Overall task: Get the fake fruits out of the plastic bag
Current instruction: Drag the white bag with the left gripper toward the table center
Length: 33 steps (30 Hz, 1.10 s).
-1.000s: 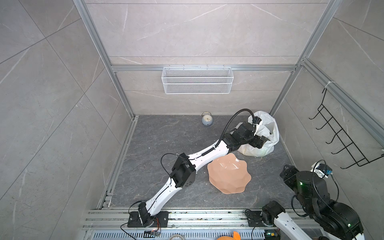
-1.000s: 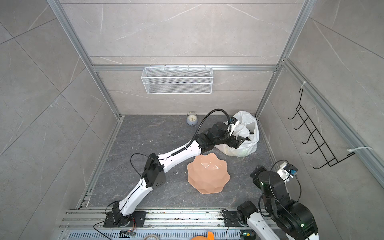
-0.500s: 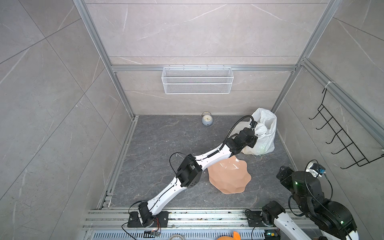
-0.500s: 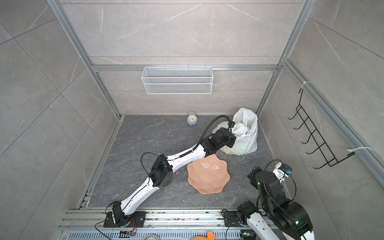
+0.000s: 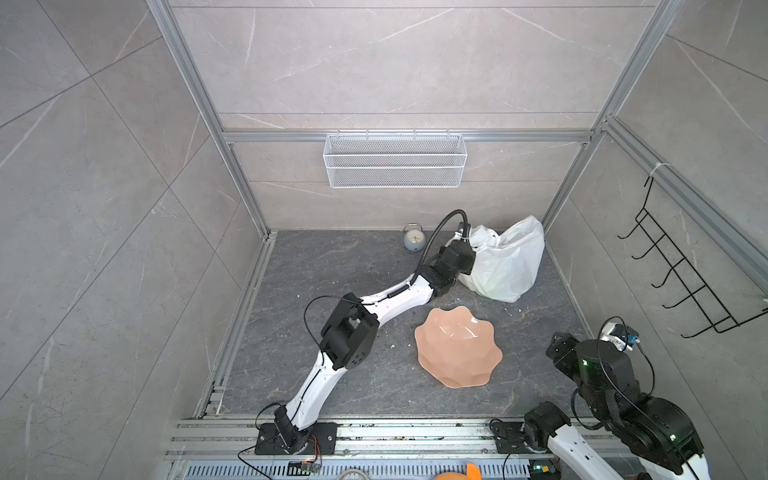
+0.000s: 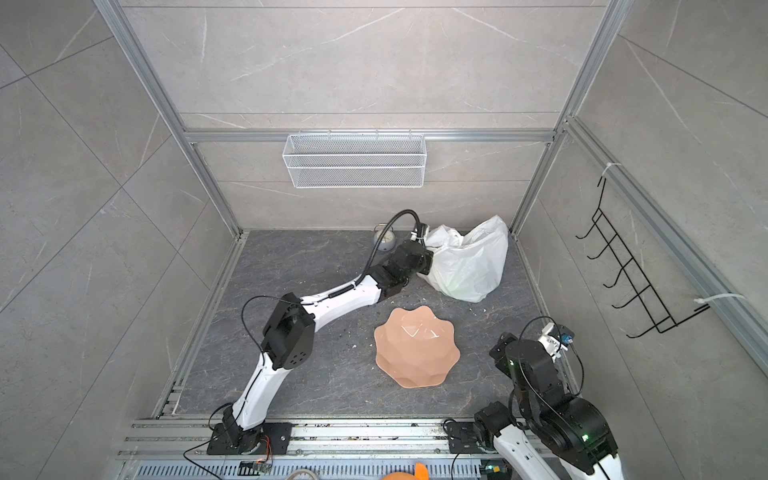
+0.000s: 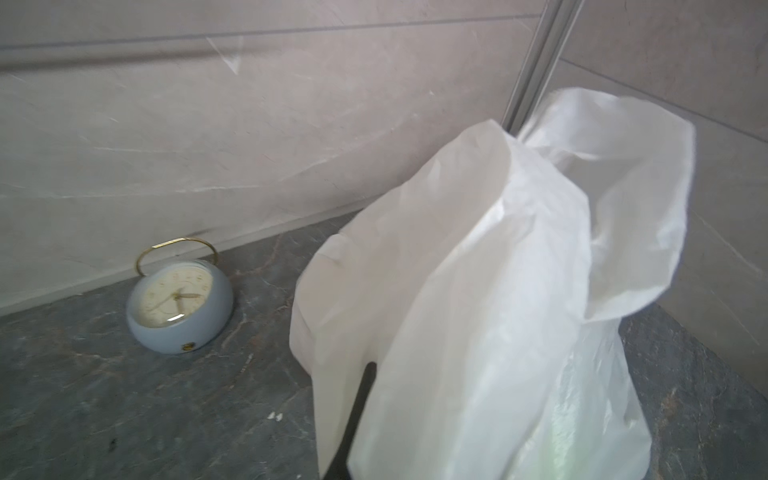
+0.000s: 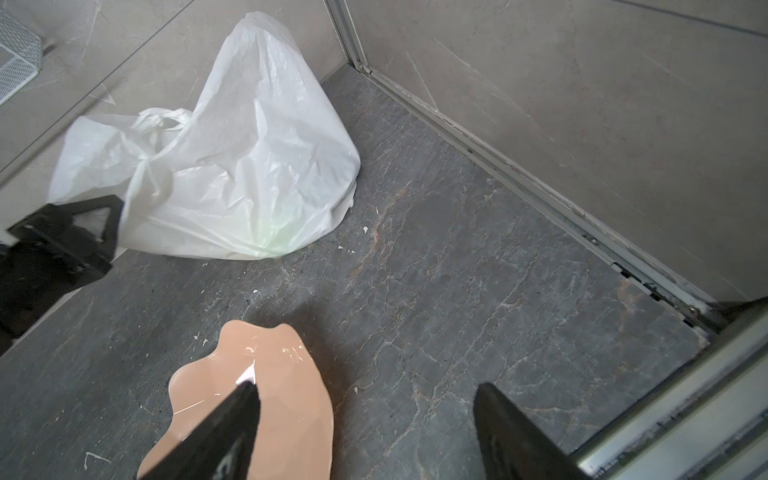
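Since a second ago the plastic bag (image 5: 507, 266) has slumped wider in the far right corner of the floor (image 5: 340, 266), and we note the left gripper (image 8: 104, 220) now pinched together on a fold of film at the bag's left edge, beside the knotted handles. Items, counted: one bag; the fake fruits (image 8: 266, 239), number not countable, showing only as a green tinge through the film low in the bag; one peach-pink scalloped bowl (image 5: 457, 353), near the bag but not touching it; one small grey alarm clock (image 5: 414, 241) against the back wall, just left of the bag; one white wire basket (image 5: 395, 160) on the back wall; one black hook rack (image 5: 685, 282) on the right wall. We list the right gripper (image 8: 365, 411) with fingers wide apart, holding nothing, well short of the bag, with the bowl's edge under one finger. Obstruction: the film encloses the fruits all round.
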Tool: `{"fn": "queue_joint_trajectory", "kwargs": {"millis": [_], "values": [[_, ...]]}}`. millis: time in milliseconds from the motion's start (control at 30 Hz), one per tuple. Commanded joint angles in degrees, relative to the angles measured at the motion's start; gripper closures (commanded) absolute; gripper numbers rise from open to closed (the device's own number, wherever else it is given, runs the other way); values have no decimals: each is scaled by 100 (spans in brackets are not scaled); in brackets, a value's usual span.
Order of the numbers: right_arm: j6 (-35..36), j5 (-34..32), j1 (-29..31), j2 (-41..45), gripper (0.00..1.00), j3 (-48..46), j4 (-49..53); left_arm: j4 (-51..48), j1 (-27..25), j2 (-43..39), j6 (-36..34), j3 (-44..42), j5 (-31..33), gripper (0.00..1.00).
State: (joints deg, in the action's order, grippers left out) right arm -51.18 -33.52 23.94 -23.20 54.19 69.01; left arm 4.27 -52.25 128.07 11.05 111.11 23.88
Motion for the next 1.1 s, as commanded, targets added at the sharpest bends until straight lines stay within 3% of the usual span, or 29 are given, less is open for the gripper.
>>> {"fn": "queue_joint_trajectory", "kwargs": {"millis": [0, 267, 500, 767, 1067], "values": [[99, 39, -17, -86, 18, -108, -116, 680, -31, -958, 10, -498, 529, 100], [55, 218, -21, -212, 18, -268, -269, 926, -40, -2113, 822, -2061, 1177, 100], [70, 343, -14, -416, 18, -230, -326, 1298, 9, -2835, 635, -3189, 1916, 100], [527, 768, -18, -800, 18, -235, -806, 1450, 539, -3920, 542, -4552, 1504, 100], [763, 1225, -16, -1339, 18, -247, -1293, 840, 970, -5286, 247, -5368, 1115, 100]]}}
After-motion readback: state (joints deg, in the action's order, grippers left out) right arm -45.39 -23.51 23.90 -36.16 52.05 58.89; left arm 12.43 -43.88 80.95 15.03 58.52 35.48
